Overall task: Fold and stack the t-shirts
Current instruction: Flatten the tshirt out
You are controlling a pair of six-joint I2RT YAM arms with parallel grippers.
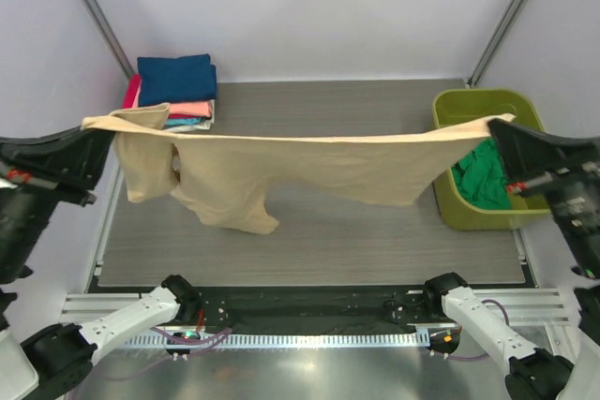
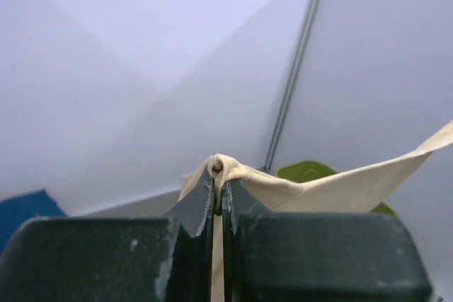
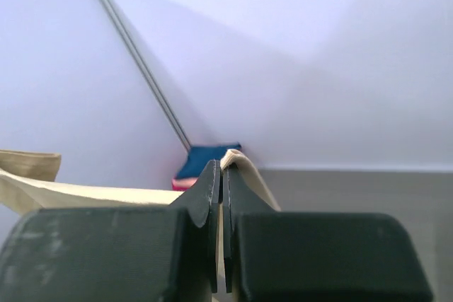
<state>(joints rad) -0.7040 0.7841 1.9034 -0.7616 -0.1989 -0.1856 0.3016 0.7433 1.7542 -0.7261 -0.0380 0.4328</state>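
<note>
A tan beige t-shirt (image 1: pixel 309 168) hangs stretched in the air across the table between both grippers. My left gripper (image 1: pixel 105 130) is shut on its left end, raised at the left side; the pinched cloth (image 2: pixel 228 171) shows between its jaws. My right gripper (image 1: pixel 499 126) is shut on its right end above the tub; the pinched cloth (image 3: pixel 244 164) shows there too. A stack of folded t-shirts (image 1: pixel 176 89), navy on top with coral pink, teal and red under it, lies at the back left. An emerald green t-shirt (image 1: pixel 483 175) lies in the tub.
A lime-green plastic tub (image 1: pixel 478 110) stands at the right edge of the grey table (image 1: pixel 309 250). Metal frame posts (image 1: pixel 94 11) rise at both back corners. White walls close in the sides and back.
</note>
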